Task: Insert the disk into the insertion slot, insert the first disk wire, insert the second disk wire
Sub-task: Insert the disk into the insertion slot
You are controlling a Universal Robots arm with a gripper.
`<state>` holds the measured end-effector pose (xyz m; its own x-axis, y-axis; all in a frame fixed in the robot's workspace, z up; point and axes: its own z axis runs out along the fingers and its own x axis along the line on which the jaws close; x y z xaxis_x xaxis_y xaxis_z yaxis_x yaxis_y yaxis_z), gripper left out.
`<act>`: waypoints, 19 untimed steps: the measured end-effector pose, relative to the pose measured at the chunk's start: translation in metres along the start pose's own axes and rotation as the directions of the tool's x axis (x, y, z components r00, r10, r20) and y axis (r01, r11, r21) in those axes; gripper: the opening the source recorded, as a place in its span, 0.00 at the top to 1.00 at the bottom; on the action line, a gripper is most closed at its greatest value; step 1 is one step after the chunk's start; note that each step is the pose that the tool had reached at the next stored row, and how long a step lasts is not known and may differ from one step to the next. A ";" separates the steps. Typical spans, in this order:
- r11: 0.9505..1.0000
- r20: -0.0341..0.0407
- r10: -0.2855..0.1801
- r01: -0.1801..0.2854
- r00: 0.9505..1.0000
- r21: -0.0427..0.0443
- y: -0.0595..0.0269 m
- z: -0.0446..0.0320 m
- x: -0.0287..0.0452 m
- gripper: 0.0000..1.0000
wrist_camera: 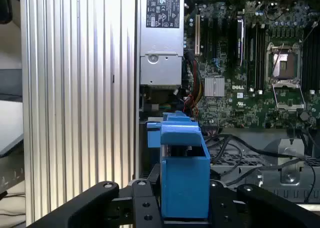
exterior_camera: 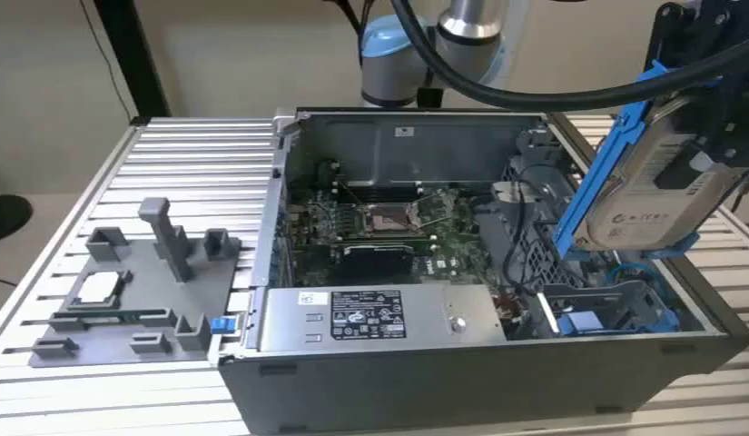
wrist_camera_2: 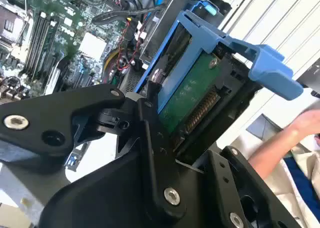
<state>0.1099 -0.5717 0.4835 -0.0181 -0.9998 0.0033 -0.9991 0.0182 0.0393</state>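
while aloft, disk (exterior_camera: 650, 200) within the pincer (wrist_camera: 184, 208)

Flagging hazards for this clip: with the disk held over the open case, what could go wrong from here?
The disk, tilted in the gripper, might catch the insertion slot rails. Black cables beside the slot could snag. A person's hand looks close to the gripper.

I see a ribbed aluminium table (exterior_camera: 192, 163), and the open computer case (exterior_camera: 471, 372) stands directly on it, just under my pincer (exterior_camera: 701, 159). A grey holder plate (exterior_camera: 108, 338) lies also on this table, well apart from the pincer, beyond the far side of the case.
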 end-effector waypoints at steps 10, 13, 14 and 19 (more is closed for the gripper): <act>1.000 0.000 0.000 0.000 1.000 0.000 -0.0016 -0.0001 0.0000 1.00; 1.000 0.000 0.000 0.000 1.000 0.000 -0.0040 0.0001 0.0003 1.00; 1.000 0.000 0.000 0.000 1.000 0.000 -0.0049 0.0003 0.0006 1.00; 1.000 0.000 0.000 0.000 1.000 0.000 -0.0089 0.0020 0.0018 1.00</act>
<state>0.1187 -0.5737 0.4812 -0.0181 -0.9998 0.0032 -0.9991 0.0182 0.0393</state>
